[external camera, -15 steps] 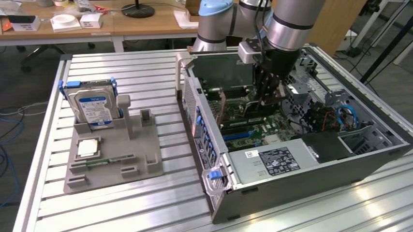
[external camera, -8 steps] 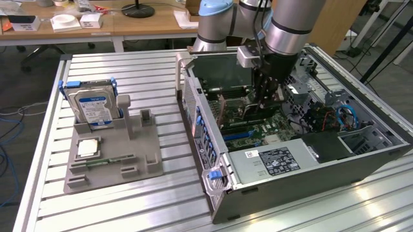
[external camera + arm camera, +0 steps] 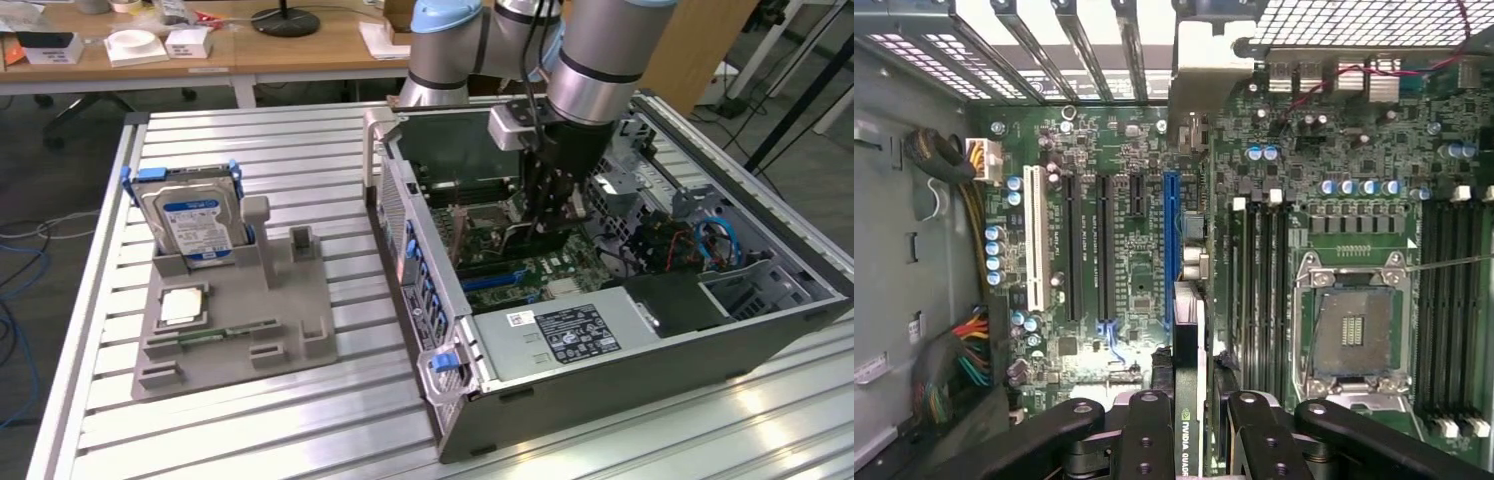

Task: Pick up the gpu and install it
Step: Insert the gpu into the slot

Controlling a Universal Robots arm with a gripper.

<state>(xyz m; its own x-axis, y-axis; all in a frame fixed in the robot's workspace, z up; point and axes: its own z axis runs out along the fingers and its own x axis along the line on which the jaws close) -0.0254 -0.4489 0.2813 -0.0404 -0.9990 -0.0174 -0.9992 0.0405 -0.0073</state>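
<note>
1. Risk, my call: the gpu [image 3: 1192,400] hangs edge-down in my claw [image 3: 1191,425], over the motherboard [image 3: 1114,250] inside the open pc case [image 3: 747,340]. If the card's edge isn't lined up w/ the blue slot [image 3: 1171,250], pressing down could jam it on the slot wall or scrape nearby caps.
2. Bracket end: the silver bracket [image 3: 1204,90] points toward the rear slot grille [image 3: 1054,40] of the case. If it catches on the case's rear wall instead of dropping into its opening, the card would tilt and seat crooked.
3. Slip: I hold a thin card by its flat faces only. Any side load could twist it between my fingers [image 3: 1144,430], so alignment may be lost w/o me noticing.
4. Nearby stuff: the RAM slots [image 3: 1264,270] and the bare cpu socket [image 3: 1349,335] sit just beside the card's path; drifting that way could hit them.
5. Claw state: partly closed, clamped on the gpu, one finger on each face, card upright between them. In the exterior view the claw [image 3: 545,225] is down inside the case, near the bench's far edge side.
6. On the bench [image 3: 267,420], the parts tray [image 3: 227,340] w/ the hard drive [image 3: 194,215] stands well apart from the case, untouched.
</note>
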